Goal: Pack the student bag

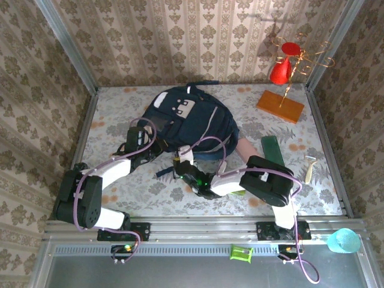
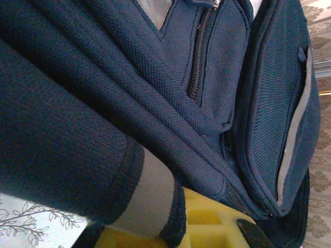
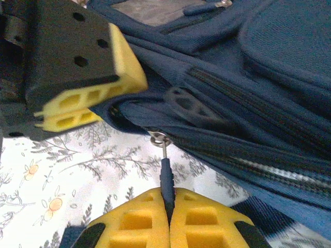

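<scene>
The student bag [image 1: 192,120] lies on the table [image 1: 150,186] (front up), around the middle. The right gripper [image 3: 168,206] pinches its zipper pull [image 3: 165,175], fingers fully together, while the left gripper [image 1: 146,127] is clamped on the bag's side fabric.

The student bag [image 1: 186,120] is made of matt navy cloth, coarsely woven; its zip pull [image 3: 165,173] is hung on a shiny metal ring [image 3: 158,138]. The pads [image 3: 199,222] of the right gripper [image 3: 169,206] are seen as matt yellow plastic; the table [image 1: 150,189] is covered by a smooth flower-printed sheet and edged at the near side by a pale metal rail [image 1: 198,227].
</scene>
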Action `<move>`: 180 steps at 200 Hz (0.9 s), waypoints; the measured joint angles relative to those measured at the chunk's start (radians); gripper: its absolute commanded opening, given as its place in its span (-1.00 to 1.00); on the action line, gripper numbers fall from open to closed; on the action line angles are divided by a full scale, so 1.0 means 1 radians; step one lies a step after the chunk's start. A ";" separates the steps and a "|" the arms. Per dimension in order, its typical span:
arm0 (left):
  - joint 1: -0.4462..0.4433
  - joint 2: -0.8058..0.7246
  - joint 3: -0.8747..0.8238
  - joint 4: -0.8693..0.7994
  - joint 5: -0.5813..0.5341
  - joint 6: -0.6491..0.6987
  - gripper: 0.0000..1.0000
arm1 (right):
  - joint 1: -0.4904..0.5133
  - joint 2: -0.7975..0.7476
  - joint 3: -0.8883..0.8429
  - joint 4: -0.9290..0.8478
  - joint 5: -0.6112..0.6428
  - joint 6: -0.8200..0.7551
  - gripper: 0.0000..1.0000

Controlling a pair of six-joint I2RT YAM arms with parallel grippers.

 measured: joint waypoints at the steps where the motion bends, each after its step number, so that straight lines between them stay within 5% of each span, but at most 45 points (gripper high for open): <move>1: 0.000 0.000 0.000 -0.001 0.000 0.000 -1.00 | 0.000 -0.002 -0.001 -0.002 -0.001 0.001 -1.00; 137: 0.110 0.033 0.000 -0.016 -0.003 0.060 -1.00 | -0.042 -0.299 -0.126 -0.425 -0.029 0.138 -1.00; 180: 0.156 0.064 0.000 -0.016 0.013 0.093 -1.00 | -0.131 -0.362 -0.124 -0.601 -0.059 0.179 -1.00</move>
